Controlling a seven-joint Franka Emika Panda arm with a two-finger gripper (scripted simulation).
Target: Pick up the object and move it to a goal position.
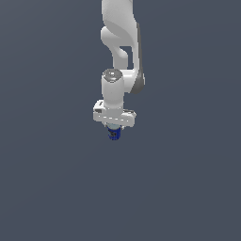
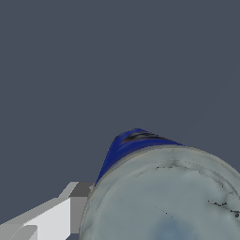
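The blue can (image 1: 114,134) hangs just under the white hand of my arm in the middle of the exterior view, with only its lower part showing below the gripper (image 1: 114,130). The jaws stand closed against its sides. In the wrist view the can (image 2: 140,145) fills the near field: a pale grey round top and a blue wall with a dark mark. One grey and white finger (image 2: 77,201) presses against its side; the other finger is out of frame.
A plain dark grey surface (image 1: 188,188) fills both views around the arm. No other object, container or edge shows.
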